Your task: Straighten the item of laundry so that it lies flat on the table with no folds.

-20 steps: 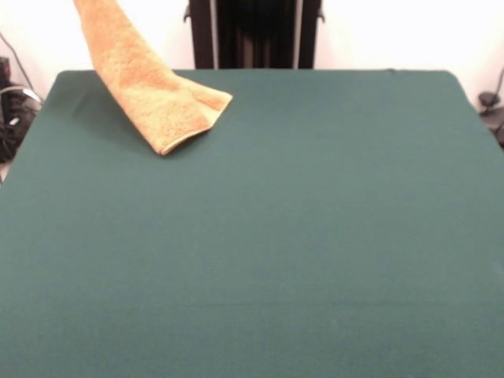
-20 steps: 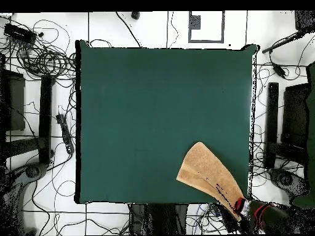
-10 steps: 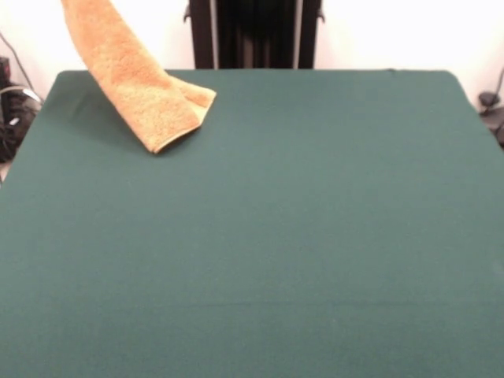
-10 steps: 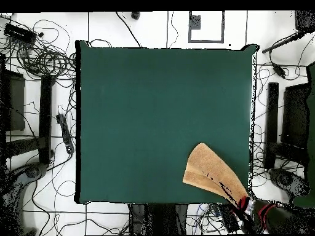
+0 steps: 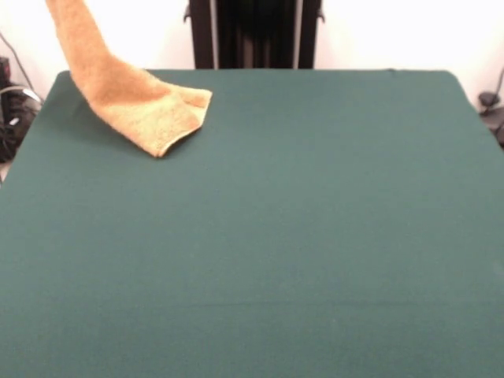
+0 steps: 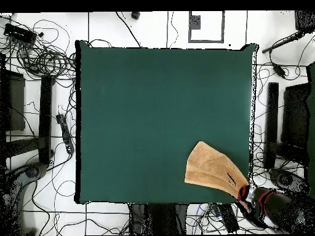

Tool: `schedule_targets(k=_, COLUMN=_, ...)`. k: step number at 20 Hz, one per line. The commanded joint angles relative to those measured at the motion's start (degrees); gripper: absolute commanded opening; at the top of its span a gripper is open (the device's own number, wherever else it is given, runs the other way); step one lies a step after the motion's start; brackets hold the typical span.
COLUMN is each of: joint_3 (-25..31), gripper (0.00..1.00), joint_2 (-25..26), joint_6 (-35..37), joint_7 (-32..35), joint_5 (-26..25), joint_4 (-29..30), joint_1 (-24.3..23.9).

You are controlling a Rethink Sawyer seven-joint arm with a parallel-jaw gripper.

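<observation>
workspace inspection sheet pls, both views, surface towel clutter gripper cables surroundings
surface: table in plain dark green cloth, smooth.
job's things: golden-tan towel, folded, low end resting at the table's corner near the robot, upper end lifted off past the edge.
clutter: nothing seen on the table.
gripper: gripper at the towel's raised end beyond the table corner; shut on the towel.
cables: tangled cables on the floor around the table.
surroundings: white tiled floor, black stands, pedestal.

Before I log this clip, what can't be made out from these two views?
- Gripper: the front view cuts it off at the top edge; overhead it is shut on the towel.
- Towel: its raised end leaves the front view at the top; overhead the arm covers that end.
- The towel's tag: not visible in either view.
</observation>
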Motion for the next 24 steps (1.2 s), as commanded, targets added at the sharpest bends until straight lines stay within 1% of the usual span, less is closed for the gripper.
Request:
schedule_targets(k=1, joint_3=2.6, gripper=0.0, joint_2=12.2, joint_6=7.6, joint_7=-6.2, joint_5=-2.2, joint_4=-13.7, joint_1=8.5)
schedule_targets(k=6, joint_3=0.6, gripper=0.0, joint_2=16.4, joint_6=8.6, joint_7=-3.6, joint_5=-2.9, joint_4=-19.3, joint_1=12.4)
schedule_targets(k=10, joint_3=-0.5, gripper=0.0, joint_2=18.8, joint_6=7.3, joint_7=-2.1, joint_5=-3.5, joint_4=-21.8, joint_1=14.4)
schedule_targets(k=18, joint_3=-2.3, gripper=0.0, joint_2=21.0, joint_6=7.1, joint_7=0.4, joint_5=-2.9, joint_4=-25.3, joint_1=17.9)
schedule_targets(k=24, joint_3=-3.2, gripper=0.0, joint_2=23.7, joint_6=8.9, joint_7=0.5, joint_5=-2.3, joint_4=-30.1, joint_1=20.2)
